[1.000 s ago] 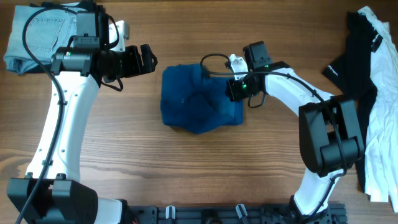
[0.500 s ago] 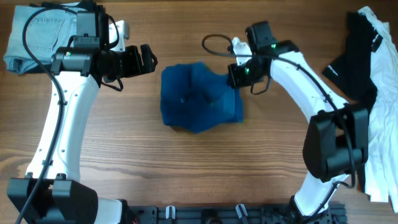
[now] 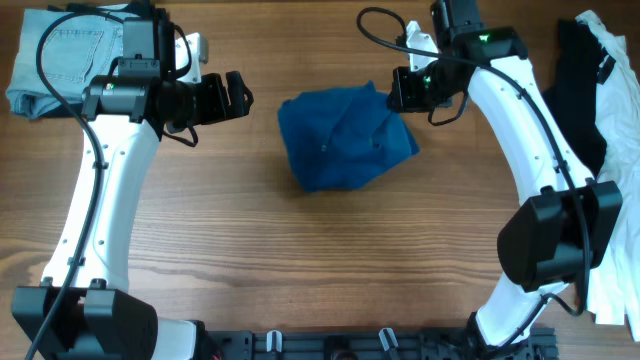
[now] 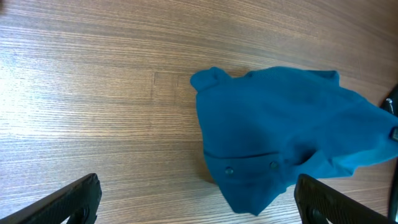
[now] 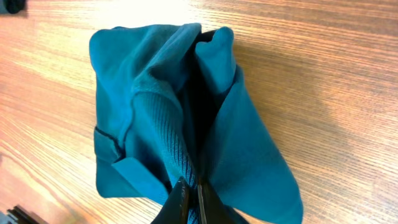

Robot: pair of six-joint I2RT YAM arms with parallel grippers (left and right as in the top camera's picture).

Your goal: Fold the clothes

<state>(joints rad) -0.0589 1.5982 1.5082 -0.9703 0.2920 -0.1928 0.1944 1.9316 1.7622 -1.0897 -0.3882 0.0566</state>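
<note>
The right gripper (image 3: 393, 92), clenched on a ribbed edge of the blue garment (image 3: 345, 138), has pulled away from the jeans (image 3: 60, 50) and dragged the garment with it, so it now lies farther from the jeans than a second ago, stretched and tilted. The left gripper (image 3: 241, 97) has not moved: it hangs released between jeans and garment. I judge this is still spreading out, with folding not yet begun
</note>
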